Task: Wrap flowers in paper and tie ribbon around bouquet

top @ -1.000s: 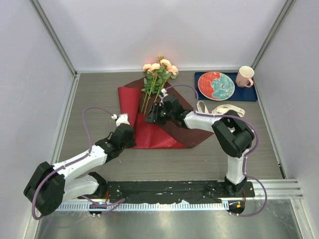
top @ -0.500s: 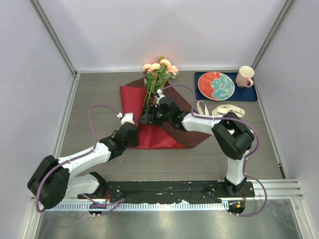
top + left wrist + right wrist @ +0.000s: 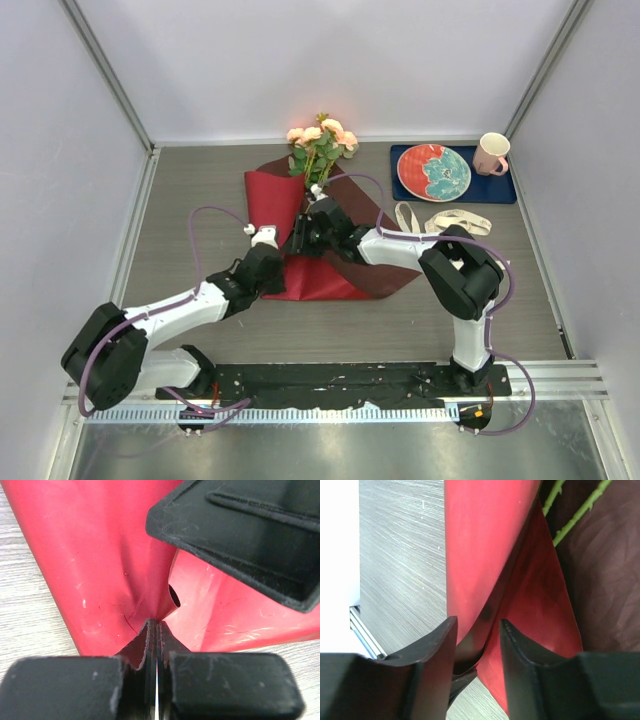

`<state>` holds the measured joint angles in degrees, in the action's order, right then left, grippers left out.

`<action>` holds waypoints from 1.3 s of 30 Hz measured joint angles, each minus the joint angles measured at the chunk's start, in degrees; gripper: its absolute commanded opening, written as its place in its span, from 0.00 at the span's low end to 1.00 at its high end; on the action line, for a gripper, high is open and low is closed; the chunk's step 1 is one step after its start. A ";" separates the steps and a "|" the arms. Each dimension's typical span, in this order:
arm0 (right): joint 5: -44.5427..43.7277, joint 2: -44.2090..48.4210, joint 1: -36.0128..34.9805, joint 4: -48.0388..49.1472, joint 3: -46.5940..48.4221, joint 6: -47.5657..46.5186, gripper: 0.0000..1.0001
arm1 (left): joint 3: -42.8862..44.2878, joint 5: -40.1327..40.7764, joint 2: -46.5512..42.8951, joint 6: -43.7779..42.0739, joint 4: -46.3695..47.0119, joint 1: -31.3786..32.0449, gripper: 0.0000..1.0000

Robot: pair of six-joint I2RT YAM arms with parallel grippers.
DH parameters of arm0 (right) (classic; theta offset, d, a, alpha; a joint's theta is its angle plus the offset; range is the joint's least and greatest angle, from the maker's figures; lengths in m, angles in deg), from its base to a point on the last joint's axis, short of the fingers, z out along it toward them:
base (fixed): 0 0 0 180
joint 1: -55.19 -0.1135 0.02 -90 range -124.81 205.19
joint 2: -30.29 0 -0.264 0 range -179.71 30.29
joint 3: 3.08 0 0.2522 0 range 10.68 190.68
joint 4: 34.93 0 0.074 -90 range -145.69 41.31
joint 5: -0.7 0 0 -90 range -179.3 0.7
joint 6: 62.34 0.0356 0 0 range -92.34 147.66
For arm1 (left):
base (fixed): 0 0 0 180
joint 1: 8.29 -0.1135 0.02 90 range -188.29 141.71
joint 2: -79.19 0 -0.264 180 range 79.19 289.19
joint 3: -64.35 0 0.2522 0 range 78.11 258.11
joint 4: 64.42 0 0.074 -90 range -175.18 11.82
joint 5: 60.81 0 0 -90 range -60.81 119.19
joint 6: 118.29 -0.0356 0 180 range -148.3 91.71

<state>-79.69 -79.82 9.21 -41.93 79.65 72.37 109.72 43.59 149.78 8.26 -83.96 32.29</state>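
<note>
The left pincer (image 3: 157,640) clenches a pleat of paper (image 3: 100,555), so the flap stands up beside the flowers (image 3: 320,140). The right pincer (image 3: 477,642), parted, straddles the fold's edge, seemingly to grip it.

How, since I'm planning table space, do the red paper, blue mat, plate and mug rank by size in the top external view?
Largest to smallest:
1. red paper, though partly covered
2. blue mat
3. plate, lying on the mat
4. mug
</note>
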 measured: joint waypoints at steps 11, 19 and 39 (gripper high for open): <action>-1.62 0.00 0.00 -2.19 -0.26 -0.37 0.00 | 0.46 -2.47 0.76 -1.73 -0.46 0.07 0.38; -1.42 2.32 0.00 -2.16 -4.48 -0.17 0.00 | 0.48 -7.17 -9.33 -1.42 -1.77 -0.87 0.46; -2.34 7.41 0.57 -1.70 -11.30 -1.57 0.00 | -5.07 -25.14 -1.03 6.36 7.96 -13.66 0.28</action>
<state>-82.03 -72.41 9.78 -43.63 68.35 70.80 104.65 18.45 148.75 14.62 -76.00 18.63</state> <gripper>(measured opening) 0.025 0.213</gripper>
